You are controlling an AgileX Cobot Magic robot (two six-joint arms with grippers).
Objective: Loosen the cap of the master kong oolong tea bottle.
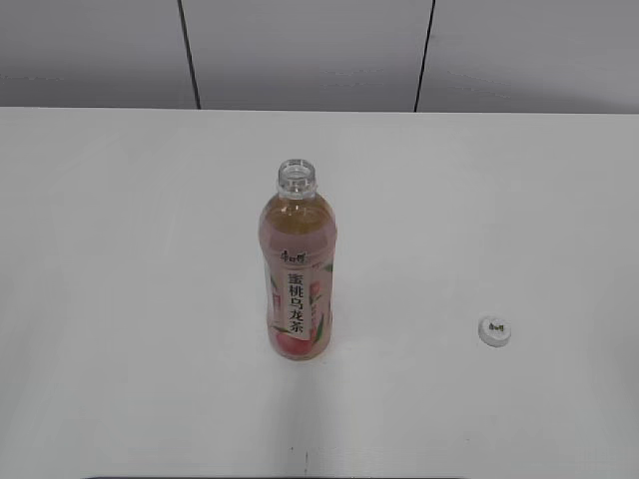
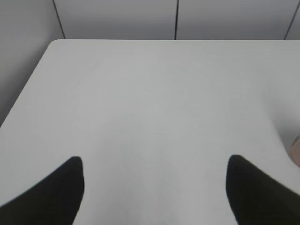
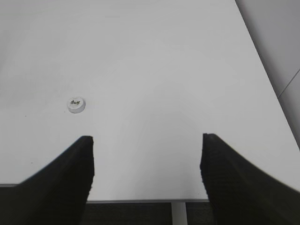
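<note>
Amber tea is seen inside the slim clear plastic master kong oolong tea bottle (image 1: 299,269), pink-labelled with a white strip of black characters, which stands upright near the middle of the white bench (image 1: 120,299), its long axis vertical and its threaded neck bare. The small round white ribbed cap (image 1: 494,330) is seen lying flat on the bench, dark mark upward, well apart from the bottle on its right side, so the loosening is judged to be already done and the cap fully off. Neither arm is shown in the exterior view. In the right wrist view, the cap (image 3: 75,105) lies ahead and to the left of the right end effector (image 3: 147,173), whose two dark fingers are spread wide with nothing between them and nothing touched; this arm is judged the nearer to the cap. In the left wrist view, the left end effector (image 2: 154,187) is likewise held spread and empty above bare bench, with only a pink sliver of the bottle (image 2: 296,150) caught at the right edge of the frame, so the bottle lies off to that arm's right. Any further move is judged to turn on the bottle standing between the two arms and the cap resting on the right arm's side.
</note>
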